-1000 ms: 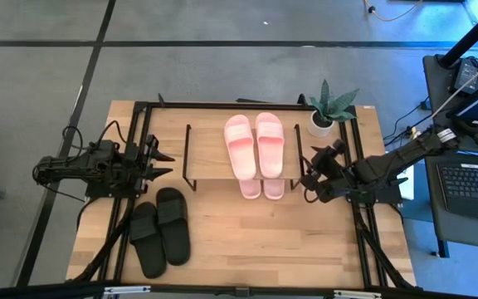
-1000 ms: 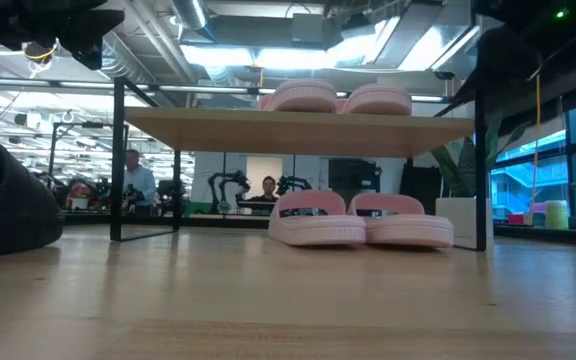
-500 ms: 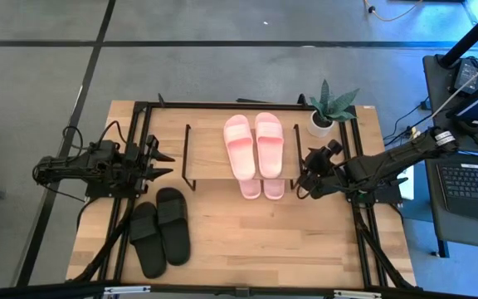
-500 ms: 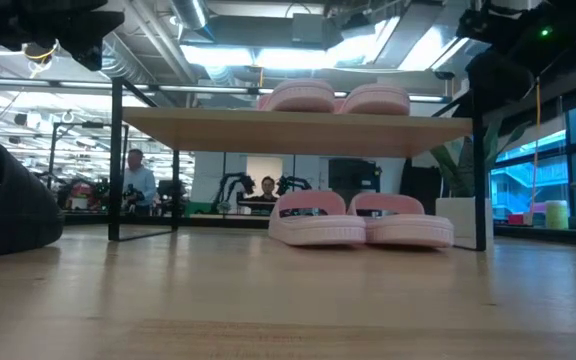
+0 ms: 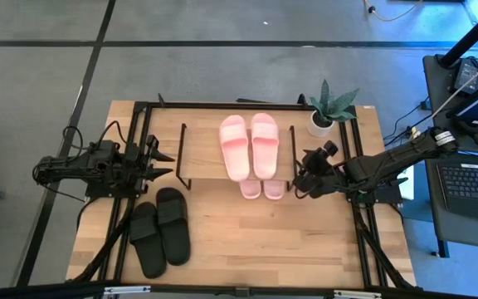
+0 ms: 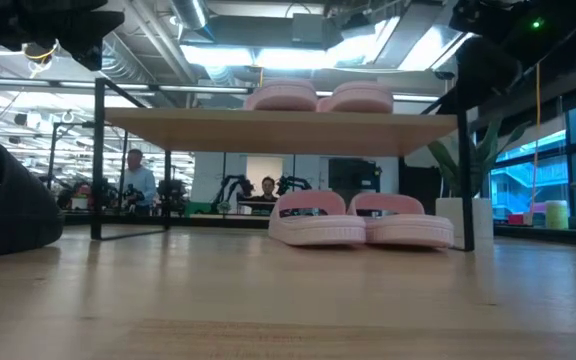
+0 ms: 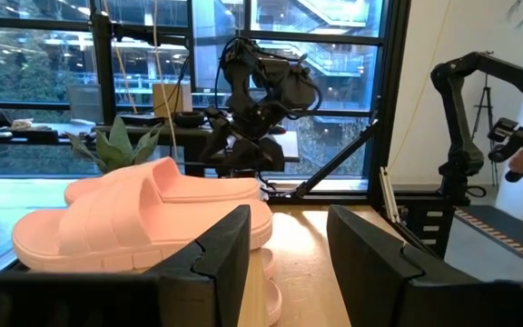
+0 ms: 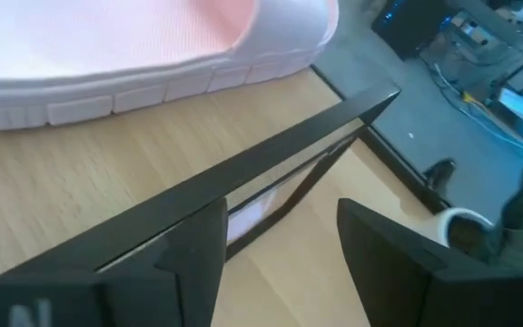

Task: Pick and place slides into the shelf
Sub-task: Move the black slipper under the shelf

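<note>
The right gripper (image 5: 298, 180) has its fingers (image 8: 384, 263) parted around the black frame at the right end of the shelf (image 5: 206, 158) — touching or not, I cannot tell. One pink pair (image 5: 249, 145) sits on top, another (image 6: 360, 219) beneath. The black slides (image 5: 160, 229) lie near-left. The left gripper (image 5: 163, 164) hangs open beside the shelf's left end.

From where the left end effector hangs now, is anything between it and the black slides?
Nothing visible. The left end effector, jaws apart and empty, hangs off the shelf on its left side; the black slides lie on open tabletop toward the table's front edge, with only bare wood around them.
</note>
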